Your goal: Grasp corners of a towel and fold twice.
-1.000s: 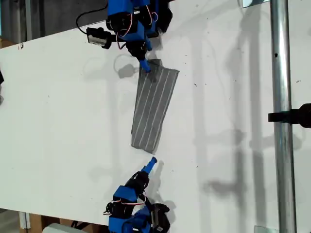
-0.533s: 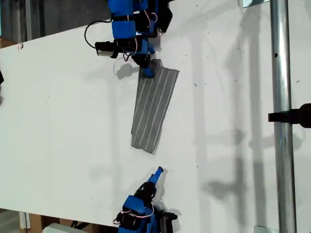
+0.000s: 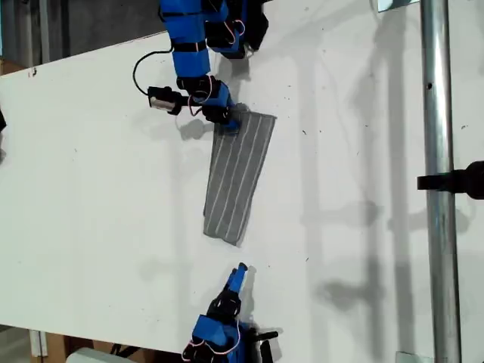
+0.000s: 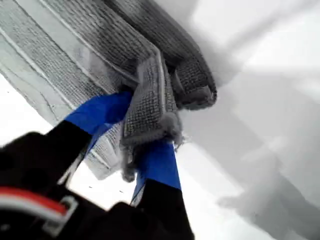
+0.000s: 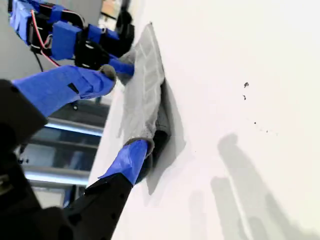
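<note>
The towel [image 3: 237, 175] lies on the white table [image 3: 91, 166], near the middle of the exterior view. It is folded into a long narrow strip. It is dark grey with thin white stripes that run along its length. One short end points at the arm at the top of the exterior view and the other short end points at the arm at the bottom.

My first gripper [image 3: 225, 121] is at the top end of the strip. In the first wrist view its two blue fingers [image 4: 157, 162] are squeezed on a bunched corner [image 4: 150, 107] of the cloth, with a thick fold of fabric pinched between them.

My second gripper [image 3: 237, 277] is at the bottom of the exterior view, on the bare table just past the other end of the strip. It does not touch the cloth. In the second wrist view its fingers [image 5: 125, 160] are wide apart and nothing is between them.

A shiny metal pole [image 3: 437, 181] runs up and down along the exterior view's right.
</note>
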Robot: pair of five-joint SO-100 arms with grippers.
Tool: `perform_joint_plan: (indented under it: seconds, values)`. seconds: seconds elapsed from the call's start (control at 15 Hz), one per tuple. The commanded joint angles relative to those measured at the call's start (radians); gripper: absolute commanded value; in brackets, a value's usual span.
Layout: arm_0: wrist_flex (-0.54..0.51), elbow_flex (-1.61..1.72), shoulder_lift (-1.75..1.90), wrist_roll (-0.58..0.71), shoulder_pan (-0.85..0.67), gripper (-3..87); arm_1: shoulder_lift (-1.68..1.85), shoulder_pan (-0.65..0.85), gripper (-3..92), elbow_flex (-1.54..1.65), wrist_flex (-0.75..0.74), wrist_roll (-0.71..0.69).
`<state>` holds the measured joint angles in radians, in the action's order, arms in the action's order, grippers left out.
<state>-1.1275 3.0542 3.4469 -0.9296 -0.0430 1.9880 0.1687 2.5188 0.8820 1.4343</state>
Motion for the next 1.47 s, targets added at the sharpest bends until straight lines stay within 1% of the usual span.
perform_joint_plan:
  seconds: [0.0, 0.07, 0.13, 0.2, 0.27, 0.33, 0.4, 0.47, 0.53, 0.67, 0.8, 0.93, 1.0, 1.07, 1.13, 1.2, 1.27, 1.33, 1.4]
  values:
    - [0.002, 0.009, 0.028, -0.003, -0.020, 21.7, 0.098, 0.002, -0.1, -0.087, 0.140, -0.017]
    - [0.003, 0.025, 0.028, -0.005, -0.025, 21.6, 0.224, 0.003, -0.1, -0.086, 0.273, -0.009]
    - [0.006, 0.032, 0.028, -0.012, -0.025, 21.5, 0.390, -0.021, -0.1, -0.100, 0.454, 0.009]
    - [0.008, 0.037, 0.028, -0.012, -0.023, 21.5, 0.532, -0.052, -0.1, -0.137, 0.664, 0.048]
    - [0.008, 0.040, 0.028, -0.012, -0.023, 21.5, 0.629, -0.118, -0.1, -0.187, 0.838, 0.126]
    - [0.012, 0.043, 0.028, -0.011, -0.025, 21.5, 0.655, -0.175, -0.2, -0.206, 0.868, 0.172]
    - [0.017, 0.051, 0.028, -0.011, -0.029, 21.5, 0.598, -0.166, -0.2, -0.201, 0.713, 0.097]
    - [0.023, 0.052, 0.028, -0.008, -0.037, 21.5, 0.489, -0.135, -0.2, -0.201, 0.448, -0.012]
    - [0.023, 0.052, 0.028, -0.008, -0.040, 21.4, 0.314, -0.109, -0.2, -0.296, 0.305, -0.087]
    - [0.018, 0.054, 0.028, -0.021, -0.029, 21.2, 0.031, -0.078, -0.2, -0.554, 0.206, -0.202]
    - [0.017, 0.054, 0.028, -0.023, -0.029, 21.2, -0.089, -0.052, -0.2, -0.634, 0.094, -0.256]
    - [0.014, 0.055, 0.028, -0.029, -0.025, 21.2, -0.184, -0.046, -0.2, -0.664, 0.005, -0.272]
    - [0.014, 0.055, 0.028, -0.029, -0.025, 21.2, -0.227, -0.046, 1.7, -0.660, -0.054, -0.278]
    - [0.014, 0.055, 0.028, -0.028, -0.031, 21.2, -0.253, -0.049, 12.6, -0.637, -0.178, -0.299]
    - [0.014, 0.057, 0.028, -0.025, -0.032, 21.2, -0.265, -0.048, 27.9, -0.647, -0.252, -0.290]
    - [0.014, 0.057, 0.028, -0.026, -0.032, 21.1, -0.241, -0.044, 42.1, -0.664, -0.305, -0.328]
    - [0.014, 0.057, 0.028, -0.026, -0.032, 21.0, -0.178, -0.044, 30.9, -0.663, -0.367, -0.391]
    - [0.014, 0.058, 0.028, -0.026, -0.032, 21.0, -0.120, -0.040, 23.1, -0.669, -0.371, -0.436]
    - [0.015, 0.058, 0.028, -0.025, -0.035, 21.0, -0.063, -0.008, 21.3, -0.641, -0.308, -0.413]
